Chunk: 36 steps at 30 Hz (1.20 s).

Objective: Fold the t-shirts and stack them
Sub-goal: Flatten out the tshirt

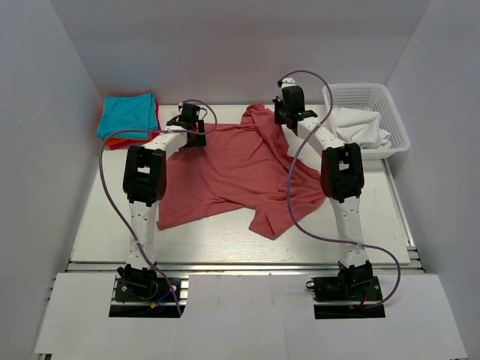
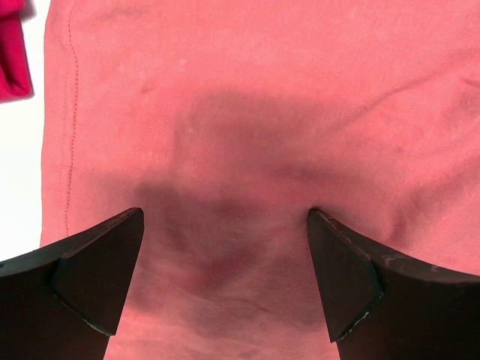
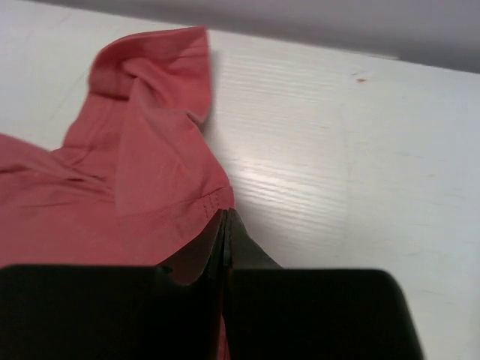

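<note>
Left gripper (image 2: 225, 217): jaws apart over dusty salmon-red cotton t-shirt (image 1: 232, 169)
Right gripper (image 3: 225, 225): clamped on its edge
Shirt axis: diagonal, bunched tip ahead-left of right gripper

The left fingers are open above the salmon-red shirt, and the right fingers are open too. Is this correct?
Not quite: the left fingers are open above the salmon-red shirt, but the right fingers are shut on its edge, as the right wrist view shows.

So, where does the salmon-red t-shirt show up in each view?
Top external: salmon-red t-shirt spread across the middle.
Left wrist: the t-shirt fills nearly the whole frame.
Right wrist: the t-shirt bunched in the left half.
Shared landmark: white table beside its edge.
</note>
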Tool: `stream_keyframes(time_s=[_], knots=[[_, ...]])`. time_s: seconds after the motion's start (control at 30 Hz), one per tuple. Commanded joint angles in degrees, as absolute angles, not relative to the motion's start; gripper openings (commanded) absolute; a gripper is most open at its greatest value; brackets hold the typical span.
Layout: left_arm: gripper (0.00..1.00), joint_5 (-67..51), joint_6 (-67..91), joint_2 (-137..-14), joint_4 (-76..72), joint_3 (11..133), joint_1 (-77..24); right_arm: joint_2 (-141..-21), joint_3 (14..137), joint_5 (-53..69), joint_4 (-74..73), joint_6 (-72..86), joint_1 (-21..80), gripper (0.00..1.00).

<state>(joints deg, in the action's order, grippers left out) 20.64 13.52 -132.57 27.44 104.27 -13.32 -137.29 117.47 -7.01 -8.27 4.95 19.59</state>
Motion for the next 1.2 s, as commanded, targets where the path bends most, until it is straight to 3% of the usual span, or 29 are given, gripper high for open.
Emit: stream_keyframes(time_s=[0.0,0.1,0.43,0.7,0.73,0.77,0.8,0.83,0.87,1.0,1.17], knots=[[1.00,21.0,10.8,-134.2,28.1,104.5,-12.9,-137.6,120.0,-7.1,-4.2,3.9,17.8,0.00],[1.00,20.3,7.9,-134.2,26.5,104.0,-12.9,-139.7,123.7,-13.0,-2.6,2.9,16.4,0.00],[1.00,17.6,1.1,-135.2,20.9,105.5,-12.9,-150.8,131.3,-15.6,9.3,0.3,10.2,0.00],[1.00,15.8,-0.7,-138.2,19.8,110.3,-12.9,-149.1,130.2,-14.5,12.8,-3.2,8.8,0.00],[1.00,15.1,-0.7,-138.2,19.8,112.2,-12.9,-148.5,130.0,-10.8,12.5,-4.5,9.2,0.05],[1.00,14.6,-0.7,-139.0,19.8,113.5,-12.9,-147.1,128.9,-9.4,12.0,-5.2,9.6,0.15],[1.00,13.5,-0.7,-140.1,19.8,116.6,-12.9,-145.5,127.6,-8.0,12.0,-5.7,9.8,0.30],[1.00,12.9,-0.7,-140.6,20.4,118.5,-12.9,-144.6,126.8,-4.3,12.1,-6.5,10.5,0.39],[1.00,12.9,-0.7,-141.2,21.1,120.4,-12.9,-142.2,125.2,-3.6,12.0,-6.9,10.8,0.57],[1.00,11.2,0.0,-139.9,25.8,126.3,-12.9,-137.0,123.0,-0.6,7.6,-10.9,13.4,0.90],[1.00,11.3,4.4,-128.3,28.1,115.1,-13.4,-125.3,118.1,0.2,-5.3,-4.0,18.2,0.90]])
